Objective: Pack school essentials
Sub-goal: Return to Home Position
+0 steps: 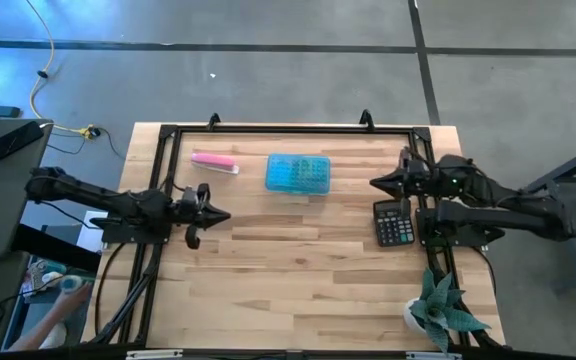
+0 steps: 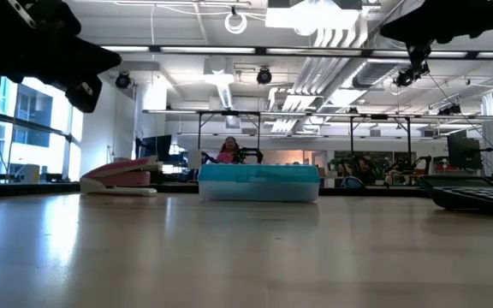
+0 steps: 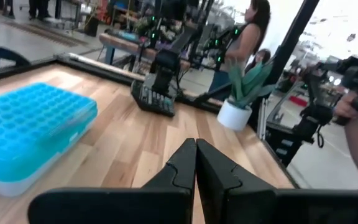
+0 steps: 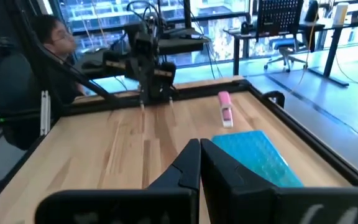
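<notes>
A closed light-blue plastic case with a dimpled lid (image 1: 298, 174) lies flat on the far middle of the table; it also shows in the low view (image 2: 259, 182). No scissors, marker, pencils, note pad or crayon box is in view. My left gripper (image 1: 218, 213) hovers shut over the table's left part, short of the case (image 3: 23, 134); its fingertips (image 3: 196, 155) meet. My right gripper (image 1: 376, 183) hovers shut to the right of the case (image 4: 260, 158), fingers together (image 4: 200, 155). Neither touches anything.
A pink and white stapler lies left of the case, near the far edge. A black calculator (image 1: 393, 223) sits under the right arm. A potted plant (image 1: 438, 310) stands at the near right corner. People stand beyond the table (image 3: 250, 31). Bare wood fills the near half.
</notes>
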Robot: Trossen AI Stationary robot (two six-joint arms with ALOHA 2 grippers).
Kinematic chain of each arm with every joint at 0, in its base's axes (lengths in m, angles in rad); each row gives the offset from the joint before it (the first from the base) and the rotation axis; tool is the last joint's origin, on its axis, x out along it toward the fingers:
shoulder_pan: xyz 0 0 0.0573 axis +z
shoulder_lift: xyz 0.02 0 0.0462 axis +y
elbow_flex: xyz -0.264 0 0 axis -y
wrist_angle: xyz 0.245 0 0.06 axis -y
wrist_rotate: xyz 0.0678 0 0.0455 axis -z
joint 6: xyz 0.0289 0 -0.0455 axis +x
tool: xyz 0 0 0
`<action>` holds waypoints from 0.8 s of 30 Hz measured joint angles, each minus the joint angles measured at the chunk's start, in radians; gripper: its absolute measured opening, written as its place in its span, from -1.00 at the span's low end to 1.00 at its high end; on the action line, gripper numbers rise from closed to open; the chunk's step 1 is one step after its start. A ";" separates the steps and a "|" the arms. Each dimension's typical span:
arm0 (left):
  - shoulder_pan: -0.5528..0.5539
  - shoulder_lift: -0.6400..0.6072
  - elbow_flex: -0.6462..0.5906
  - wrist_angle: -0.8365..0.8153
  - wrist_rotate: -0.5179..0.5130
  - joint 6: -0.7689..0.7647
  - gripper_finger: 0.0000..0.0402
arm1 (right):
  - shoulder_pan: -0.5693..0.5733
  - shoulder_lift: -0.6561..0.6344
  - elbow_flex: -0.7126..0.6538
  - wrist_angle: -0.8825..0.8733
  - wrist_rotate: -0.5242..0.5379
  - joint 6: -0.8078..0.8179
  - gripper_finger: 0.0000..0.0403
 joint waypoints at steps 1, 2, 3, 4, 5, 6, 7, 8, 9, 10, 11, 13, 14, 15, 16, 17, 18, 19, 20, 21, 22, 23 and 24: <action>0.000 -0.019 0.000 -0.007 0.000 0.000 -1.00 | 0.000 -0.022 0.000 -0.029 0.002 -0.001 -1.00; 0.000 -0.039 0.000 -0.014 0.000 0.000 -1.00 | 0.000 -0.042 0.000 -0.058 0.011 -0.009 -1.00; 0.000 -0.061 0.000 -0.024 0.004 0.004 -1.00 | 0.002 -0.064 0.000 -0.090 0.026 -0.014 -1.00; 0.000 -0.081 0.000 -0.036 0.013 0.011 -1.00 | 0.004 -0.083 0.000 -0.123 0.044 -0.015 -1.00; 0.000 -0.104 0.000 -0.049 0.027 0.017 -1.00 | 0.004 -0.100 -0.002 -0.148 0.062 -0.015 -1.00; 0.000 -0.127 0.000 -0.065 0.040 0.020 -1.00 | 0.004 -0.120 -0.013 -0.153 0.079 -0.015 -1.00; 0.000 -0.151 0.000 -0.083 0.050 0.024 -1.00 | 0.004 -0.143 -0.030 -0.154 0.091 -0.015 -1.00; 0.000 -0.176 0.000 -0.104 0.058 0.026 -1.00 | 0.004 -0.166 -0.049 -0.154 0.096 -0.015 -1.00; 0.000 -0.200 0.000 -0.127 0.062 0.026 -1.00 | 0.004 -0.190 -0.069 -0.153 0.101 -0.015 -1.00; 0.000 -0.225 0.000 -0.147 0.063 0.026 -1.00 | 0.004 -0.215 -0.092 -0.150 0.103 -0.015 -1.00; 0.000 -0.248 0.000 -0.169 0.063 0.027 -1.00 | 0.004 -0.240 -0.112 -0.148 0.103 -0.015 -1.00; 0.000 -0.290 0.000 -0.222 0.062 0.040 -1.00 | 0.004 -0.287 -0.150 -0.126 0.103 -0.003 -1.00; 0.000 -0.312 0.000 -0.246 0.061 0.047 -1.00 | 0.004 -0.307 -0.162 -0.115 0.103 0.000 -1.00; 0.000 -0.330 0.000 -0.266 0.060 0.054 -1.00 | 0.004 -0.329 -0.171 -0.112 0.104 0.003 -1.00; 0.000 -0.348 0.000 -0.285 0.060 0.064 -1.00 | 0.004 -0.348 -0.179 -0.111 0.106 0.010 -1.00; 0.000 -0.363 0.000 -0.307 0.060 0.072 -1.00 | 0.004 -0.365 -0.183 -0.112 0.112 0.018 -1.00; 0.000 -0.377 0.000 -0.328 0.060 0.078 -1.00 | 0.004 -0.379 -0.184 -0.111 0.114 0.028 -1.00; 0.000 -0.388 0.000 -0.347 0.059 0.082 -1.00 | 0.004 -0.394 -0.186 -0.110 0.114 0.037 -1.00; 0.000 -0.396 0.000 -0.363 0.059 0.088 -1.00 | 0.004 -0.407 -0.188 -0.108 0.114 0.045 -1.00; 0.000 -0.404 0.000 -0.382 0.059 0.091 -1.00 | 0.004 -0.418 -0.192 -0.108 0.111 0.049 -1.00; 0.000 -0.409 0.000 -0.400 0.059 0.091 -1.00 | 0.004 -0.427 -0.198 -0.111 0.105 0.055 -1.00; 0.000 -0.411 0.000 -0.414 0.059 0.091 -1.00 | 0.004 -0.432 -0.208 -0.113 0.102 0.055 -1.00; 0.000 -0.411 0.000 -0.422 0.059 0.091 -1.00 | 0.004 -0.433 -0.220 -0.111 0.096 0.056 -1.00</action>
